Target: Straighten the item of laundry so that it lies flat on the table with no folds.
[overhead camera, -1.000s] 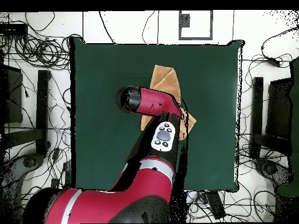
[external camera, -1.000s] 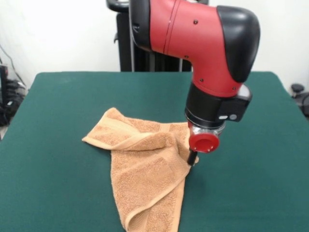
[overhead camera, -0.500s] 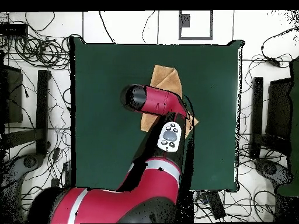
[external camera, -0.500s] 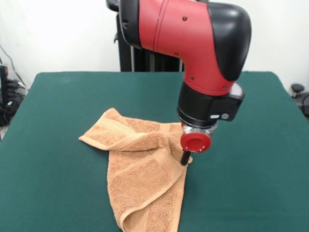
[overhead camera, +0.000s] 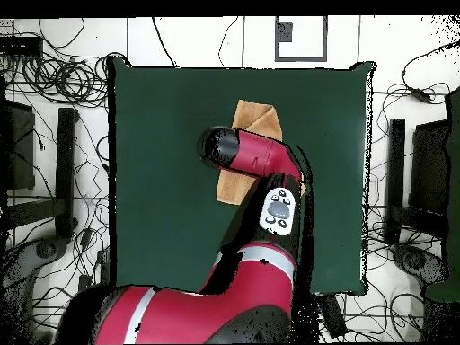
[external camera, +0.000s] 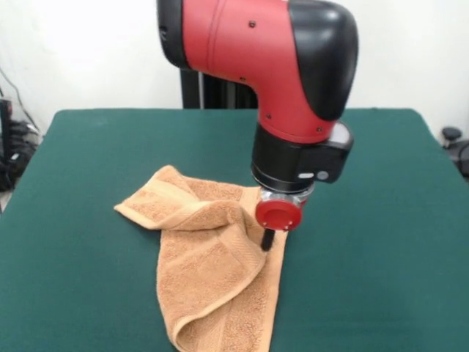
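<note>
Front view first: the towel (external camera: 209, 264) sits a bit left of centre and runs down to the bottom edge of the frame, bunched up on the green table (external camera: 381, 242). One flap pokes out to the left around mid-height, a thick fold crosses the middle, and a long lobe doubles over itself near the bottom edge. The red and black arm (external camera: 271, 66) drops in from the top, and the gripper (external camera: 267, 240) is right down on the towel's right-hand edge, just under a round red knob. Only a dark tip shows there, so I can't tell if it's pinching the cloth or not.

Overhead view: the arm (overhead camera: 260, 162) rises from the bottom and covers most of the towel (overhead camera: 255, 119). A folded piece sticks out above the arm, upper centre, and another bit shows at its left. The gripper is hidden here.
</note>
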Robot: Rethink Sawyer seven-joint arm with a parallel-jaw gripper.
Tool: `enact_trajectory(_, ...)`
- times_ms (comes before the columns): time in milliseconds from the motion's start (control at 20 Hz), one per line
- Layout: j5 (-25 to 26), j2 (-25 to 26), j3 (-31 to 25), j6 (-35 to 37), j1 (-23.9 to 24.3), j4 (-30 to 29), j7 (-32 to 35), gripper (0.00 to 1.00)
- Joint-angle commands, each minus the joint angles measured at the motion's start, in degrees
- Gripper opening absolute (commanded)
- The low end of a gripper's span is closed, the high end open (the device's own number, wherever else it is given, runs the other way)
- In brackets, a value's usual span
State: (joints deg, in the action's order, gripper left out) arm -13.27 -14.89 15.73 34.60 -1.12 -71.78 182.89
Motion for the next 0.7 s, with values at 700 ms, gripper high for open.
enact_trajectory(700,5.8,-1.4,-11.4,-1.4,6.8,-7.2,-10.4,0.0)
